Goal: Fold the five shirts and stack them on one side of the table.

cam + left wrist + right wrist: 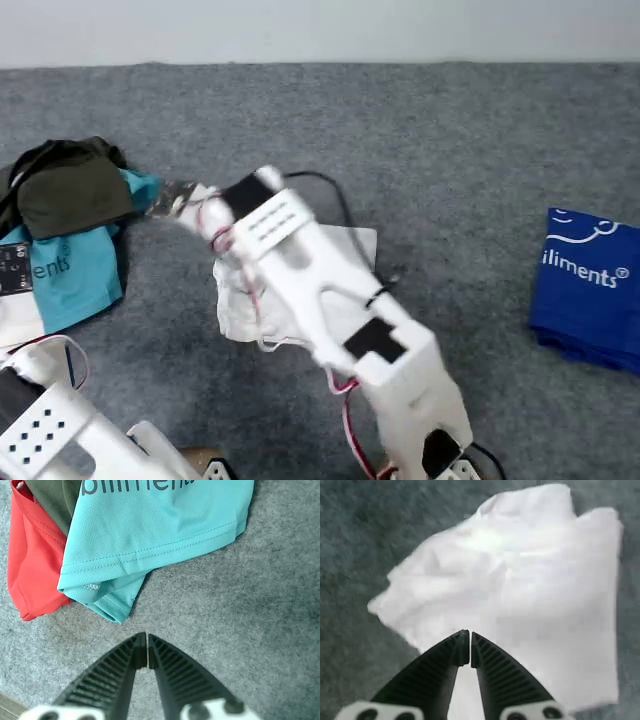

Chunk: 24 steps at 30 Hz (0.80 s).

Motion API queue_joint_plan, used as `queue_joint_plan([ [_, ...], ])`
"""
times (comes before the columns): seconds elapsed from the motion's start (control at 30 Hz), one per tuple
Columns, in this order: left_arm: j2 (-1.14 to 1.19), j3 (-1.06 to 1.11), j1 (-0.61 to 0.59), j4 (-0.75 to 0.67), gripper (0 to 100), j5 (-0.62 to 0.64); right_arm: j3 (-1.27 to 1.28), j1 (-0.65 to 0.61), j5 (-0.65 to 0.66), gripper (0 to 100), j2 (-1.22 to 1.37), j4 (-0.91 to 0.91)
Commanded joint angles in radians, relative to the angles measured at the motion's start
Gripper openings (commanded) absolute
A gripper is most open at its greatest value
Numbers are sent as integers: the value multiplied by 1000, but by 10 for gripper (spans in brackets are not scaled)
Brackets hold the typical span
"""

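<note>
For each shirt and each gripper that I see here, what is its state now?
Blue shirt: folded, lying alone.
White shirt: rumpled, not neatly folded.
Teal shirt: loose, unfolded.
Dark olive shirt: bunched up, on top of the teal shirt.
Red shirt: loose, partly under the teal shirt.
Left gripper: shut, empty.
Right gripper: shut, empty, over the white shirt.

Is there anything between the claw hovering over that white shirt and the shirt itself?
Nothing visible. The right gripper, jaws together, points straight at the white shirt, which lies crumpled on the grey table. No other thing lies between them.
</note>
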Motion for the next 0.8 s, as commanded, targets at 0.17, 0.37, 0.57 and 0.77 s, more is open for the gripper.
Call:
queue_joint_plan([
  [0.17,-18,-44,-2,0,16,9,-63,-107,8,9,51,-68],
  [0.37,-18,-44,0,-2,16,9,-150,-28,14,9,-65,62],
  [0.57,-18,-44,0,-2,16,9,-172,44,12,9,-44,12],
  [0.77,-18,-44,0,-2,16,9,-176,-22,8,9,111,-122],
])
